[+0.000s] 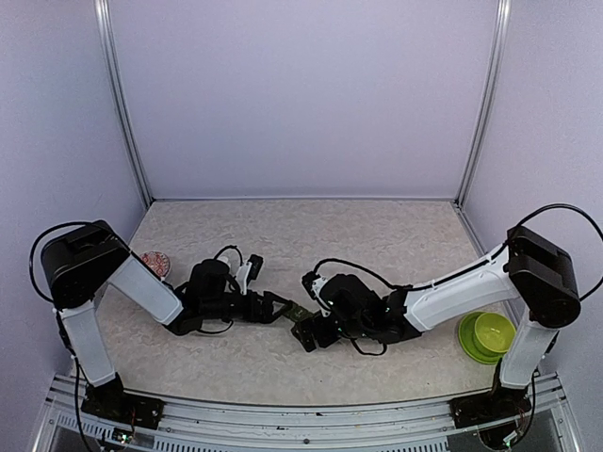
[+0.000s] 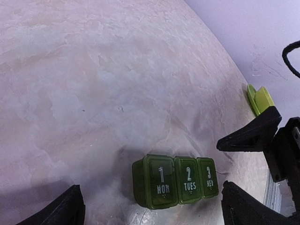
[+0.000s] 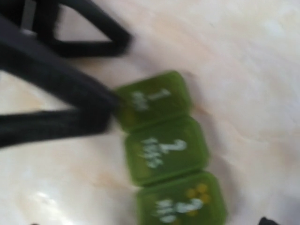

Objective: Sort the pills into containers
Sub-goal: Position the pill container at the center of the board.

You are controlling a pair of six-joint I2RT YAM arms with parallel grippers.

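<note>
Far left on the table, close by the left arm's elbow: small dish with reddish contents, too small to make out.

Further right, left gripper: hangs low over the tabletop and points toward the centre. Released, grasps nothing. In the left wrist view, fingers spread wide at the two bottom corners.

Just ahead of those fingers, near the middle of the table: green pill organizer. Lies flat, with three joined compartments in a row and all lids shut. Reads 1 MON, 2 TUES, 3 WED in white. Shows yellow pills through the lid of compartment 3 in the right wrist view. Contents of the other two: lost in the blur.

In that same blurred view: black finger at the edge of compartment 1. Seems to touch it, but cannot be sure, nor tell whose.

Just right of the organizer: right gripper, low over the table, facing the left one, with the organizer between the two. Released. Reads as one black mass from above and falls mostly outside its own wrist view.

Far right, near the right arm's base and well apart from the organizer: green bowl, upright on the table.
</note>
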